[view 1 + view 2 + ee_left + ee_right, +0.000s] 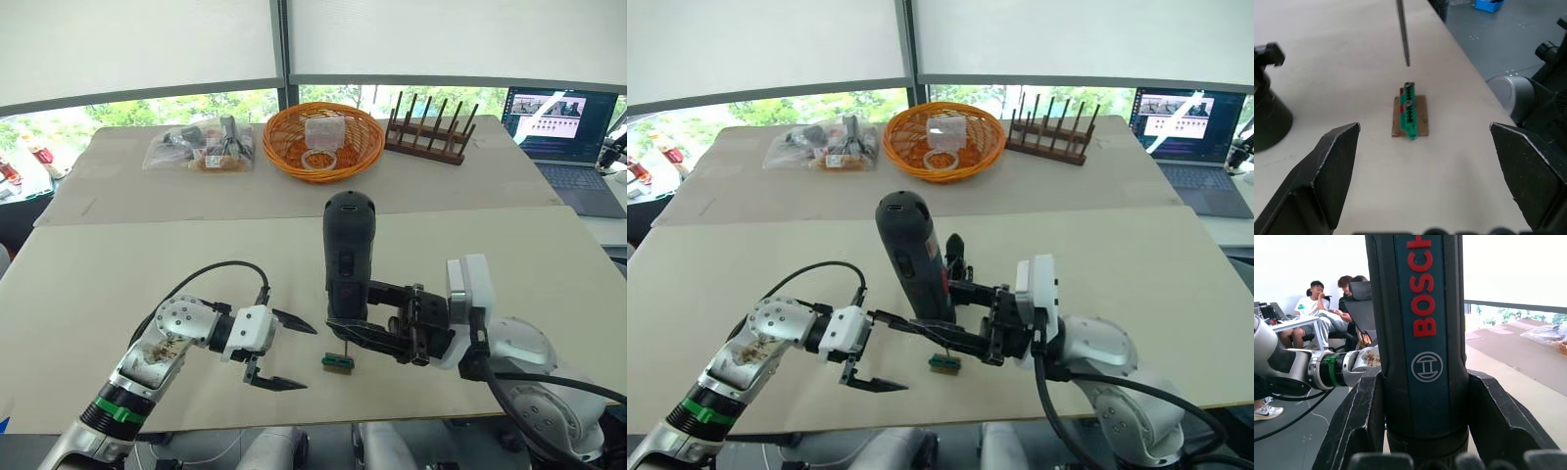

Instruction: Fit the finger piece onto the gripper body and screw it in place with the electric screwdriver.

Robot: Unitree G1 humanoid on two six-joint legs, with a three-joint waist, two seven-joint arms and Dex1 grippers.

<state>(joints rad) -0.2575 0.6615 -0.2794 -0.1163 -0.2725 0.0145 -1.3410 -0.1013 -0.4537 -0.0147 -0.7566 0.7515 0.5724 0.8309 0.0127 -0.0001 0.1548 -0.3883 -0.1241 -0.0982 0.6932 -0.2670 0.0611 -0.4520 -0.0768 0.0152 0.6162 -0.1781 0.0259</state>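
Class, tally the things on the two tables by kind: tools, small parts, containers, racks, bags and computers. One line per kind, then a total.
Tools: 1, the electric screwdriver, held in the right gripper
Small parts: 1, the green-and-brown block
Containers: 1, the orange basket
Racks: 1, the wooden peg rack
Bags: 1, the plastic bag
Computers: 1, the laptop
Total: 6

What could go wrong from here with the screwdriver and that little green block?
The thin bit of the electric screwdriver hangs just above the green-and-brown block, which lies loose on the table; pressing down could tip or push it. The left gripper is open with the block unheld, so the block could spin. The right gripper grips low on the tall tool, which might tilt.
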